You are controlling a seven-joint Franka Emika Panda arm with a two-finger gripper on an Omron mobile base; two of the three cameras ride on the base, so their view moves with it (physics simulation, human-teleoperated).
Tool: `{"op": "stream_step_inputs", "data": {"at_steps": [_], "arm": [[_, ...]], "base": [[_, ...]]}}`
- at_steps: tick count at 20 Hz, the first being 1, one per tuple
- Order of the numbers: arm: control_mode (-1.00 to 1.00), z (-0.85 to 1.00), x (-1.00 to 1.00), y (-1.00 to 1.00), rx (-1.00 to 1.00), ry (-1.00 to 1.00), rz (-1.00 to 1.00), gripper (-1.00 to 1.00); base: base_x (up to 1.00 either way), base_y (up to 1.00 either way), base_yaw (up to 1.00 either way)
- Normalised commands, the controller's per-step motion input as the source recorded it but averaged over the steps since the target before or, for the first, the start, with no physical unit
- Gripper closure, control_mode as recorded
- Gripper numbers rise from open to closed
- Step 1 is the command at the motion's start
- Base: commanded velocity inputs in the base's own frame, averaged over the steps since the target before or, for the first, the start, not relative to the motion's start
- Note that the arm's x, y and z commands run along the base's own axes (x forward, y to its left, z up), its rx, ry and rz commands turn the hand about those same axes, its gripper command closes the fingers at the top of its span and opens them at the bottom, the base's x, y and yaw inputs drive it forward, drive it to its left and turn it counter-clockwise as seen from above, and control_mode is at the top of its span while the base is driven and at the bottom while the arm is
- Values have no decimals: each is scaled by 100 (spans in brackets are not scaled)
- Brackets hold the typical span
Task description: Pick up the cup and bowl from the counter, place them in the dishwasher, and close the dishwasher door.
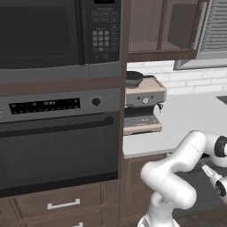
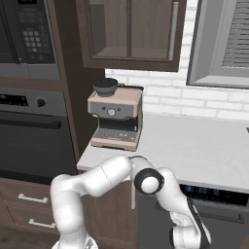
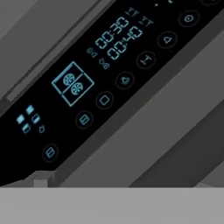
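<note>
The dishwasher point(image 2: 216, 197) sits under the pale counter point(image 2: 204, 146), its black control strip with blue lit figures point(image 3: 74, 83) very close in the hand view. Below the strip, the grey dishwasher door point(image 3: 144, 131) runs slanted across that view. My arm point(image 2: 146, 181) folds down in front of it, with the wrist low at the right edge point(image 1: 219, 182) of the left base view. The gripper points at the control strip with nothing between its fingers, so it is open. The cup and the bowl are out of view.
An espresso machine point(image 2: 115, 119) with a black pot-like vessel point(image 2: 105, 86) on top stands at the counter's left end. Left of it are the black oven point(image 1: 57, 146), the microwave point(image 1: 44, 31) above and drawers point(image 1: 62, 204) below. Wall cabinets point(image 2: 131, 29) hang overhead.
</note>
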Motion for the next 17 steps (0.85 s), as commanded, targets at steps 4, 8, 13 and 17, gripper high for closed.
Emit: {"op": "stream_step_inputs", "data": {"at_steps": [4, 8, 13, 17], "arm": [[-100, 2, 91, 20, 0, 1, 0, -100], [-100, 0, 82, 14, 0, 3, 0, -100], [-100, 0, 56, 3, 0, 3, 1, -100], [-100, 0, 4, 0, 0, 2, 1, -100]], "base": [[0, 0, 0], [0, 0, 0], [0, 0, 0], [0, 0, 0]]}}
